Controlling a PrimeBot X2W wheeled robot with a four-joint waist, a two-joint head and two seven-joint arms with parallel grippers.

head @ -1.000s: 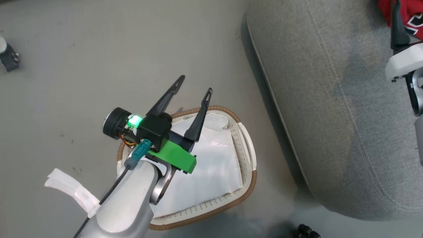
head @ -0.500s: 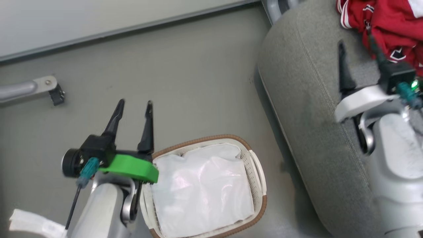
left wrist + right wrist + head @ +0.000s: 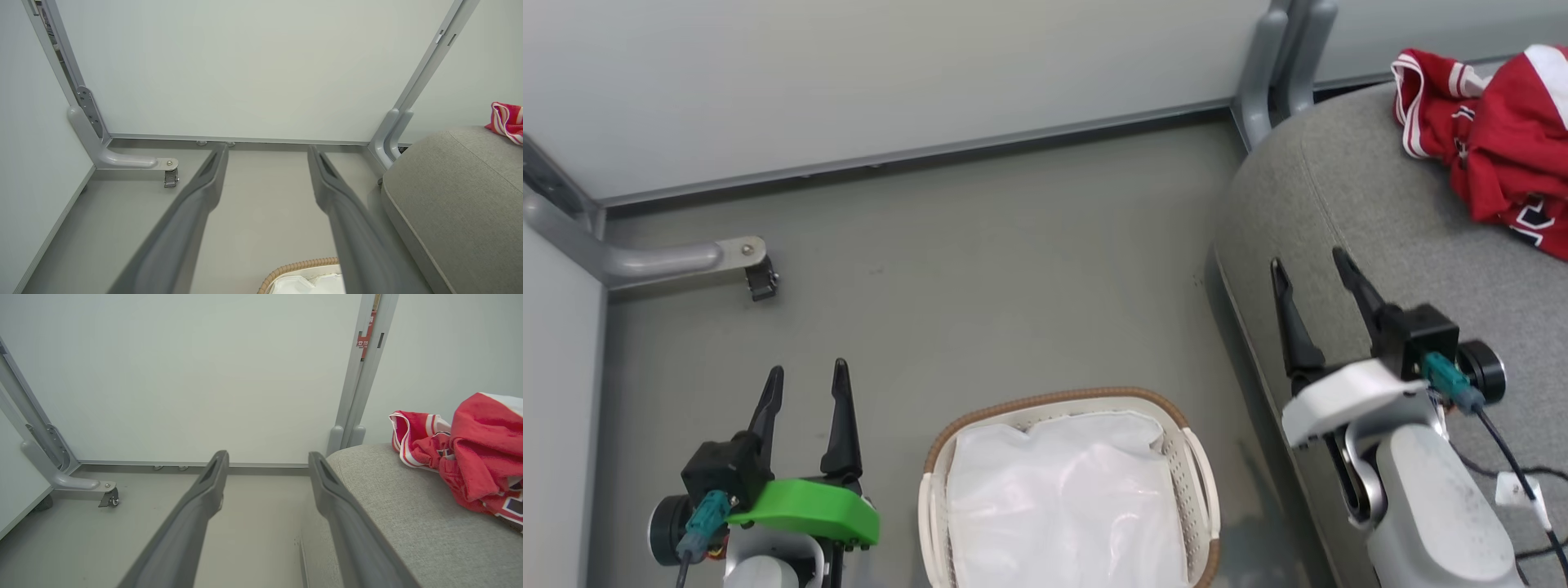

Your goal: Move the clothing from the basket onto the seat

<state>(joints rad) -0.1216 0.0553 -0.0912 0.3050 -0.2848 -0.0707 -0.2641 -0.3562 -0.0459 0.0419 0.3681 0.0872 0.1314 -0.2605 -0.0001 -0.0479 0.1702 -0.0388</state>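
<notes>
The red clothing (image 3: pixel 1494 139) with white trim lies bunched on the grey seat (image 3: pixel 1347 220) at the upper right; the right wrist view shows the clothing (image 3: pixel 461 457) on the seat (image 3: pixel 400 522). The white basket (image 3: pixel 1201 474) with a brown rim stands on the floor at the bottom middle, with its white lining (image 3: pixel 1062 506) showing inside. My left gripper (image 3: pixel 805 377) is open and empty over the floor left of the basket. My right gripper (image 3: pixel 1307 263) is open and empty above the seat's left edge, well short of the clothing.
Grey floor (image 3: pixel 980 286) runs to a pale wall panel (image 3: pixel 890 65). A metal frame foot with a caster (image 3: pixel 756 278) stands at the left, and an upright grey post (image 3: pixel 1270 65) rises by the seat's far corner. My right arm's cable, with a white tag (image 3: pixel 1515 490), hangs over the seat.
The head camera has tilted up, bringing the wall and the clothing into view. My left gripper has come off the basket to its left; my right gripper has drawn back from the clothing. Both stay open.
</notes>
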